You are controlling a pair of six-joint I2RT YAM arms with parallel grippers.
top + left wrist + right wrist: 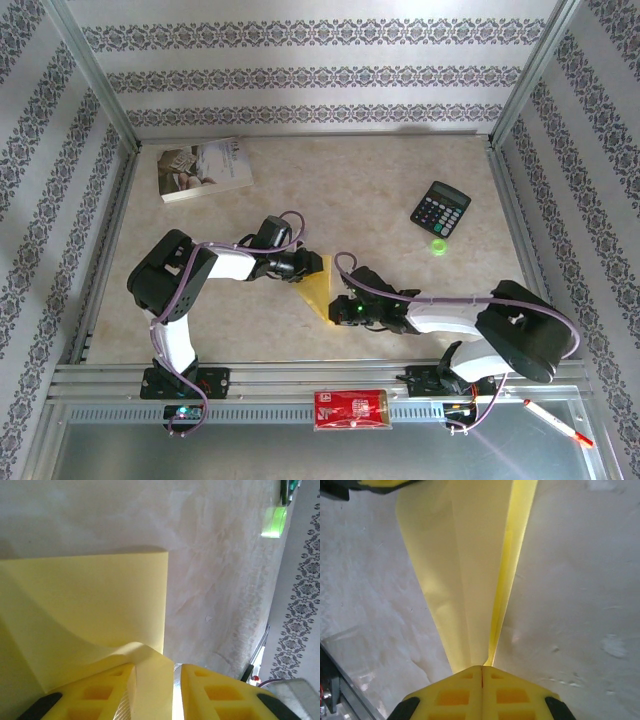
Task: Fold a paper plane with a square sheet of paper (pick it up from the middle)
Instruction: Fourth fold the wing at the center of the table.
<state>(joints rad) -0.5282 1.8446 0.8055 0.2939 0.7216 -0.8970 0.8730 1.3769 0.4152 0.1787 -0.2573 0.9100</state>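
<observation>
The yellow sheet of paper (318, 283) lies folded into a narrow pointed shape with a centre crease, near the middle of the table between my two grippers. My right gripper (343, 305) is at its near pointed end. In the right wrist view the jaws (482, 668) are pressed together on that tip, and the paper (460, 555) runs away from them. My left gripper (303, 268) is at the far wide end. Its fingers (157, 666) stand apart, with a raised flap of the paper (90, 595) curling up between them against the left finger.
A white printed book (205, 168) lies at the back left. A black calculator (441, 208) and a small green object (438, 247) sit at the back right. A red packet (351, 409) and a pen (558, 422) rest on the metal rail near the arm bases.
</observation>
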